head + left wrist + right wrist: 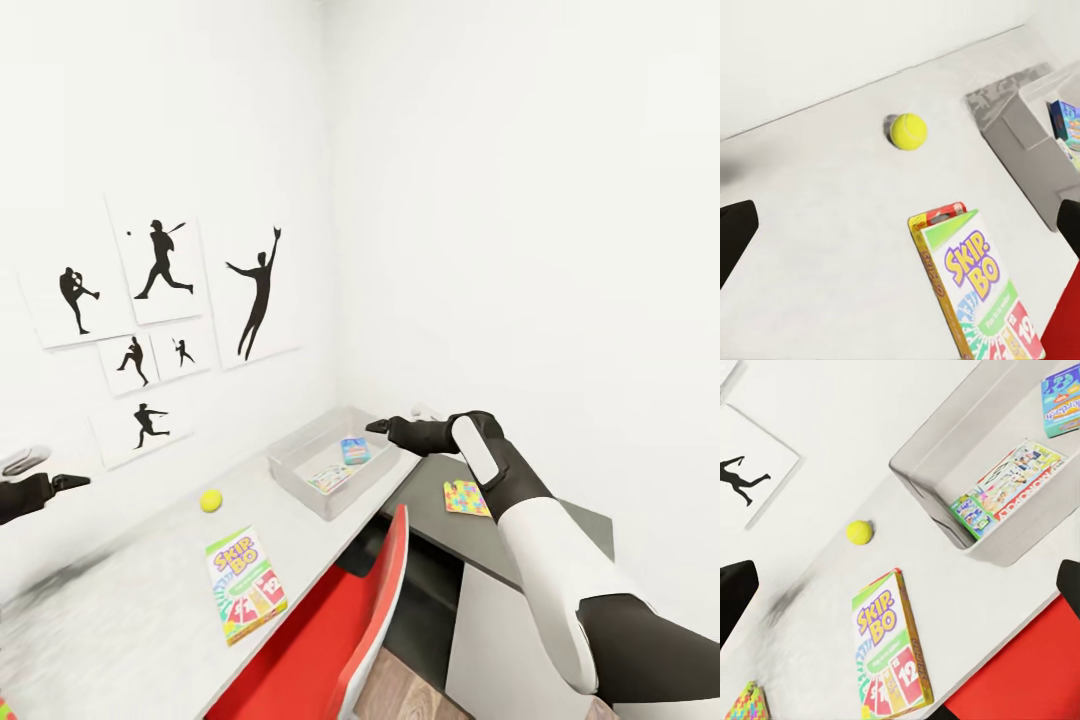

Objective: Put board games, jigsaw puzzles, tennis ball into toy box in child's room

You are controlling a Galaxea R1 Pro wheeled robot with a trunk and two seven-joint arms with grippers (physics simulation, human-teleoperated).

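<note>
Right arm (pixel 540 540): glossy white shell w/ black joints, white oval panel near the wrist, black end effector (pixel 378 426). Left end effector (pixel 70 483): black, small grey-white part above it. Wrist cams: dark fingertips (pixel 735 232) at the edges.

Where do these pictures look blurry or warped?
Head view: the table smears at its near left end, and the walls bow like a wide lens. Left wrist view: ball casts a soft shadow. Right wrist view: a grey smudge left of the Skip-Bo box.
</note>
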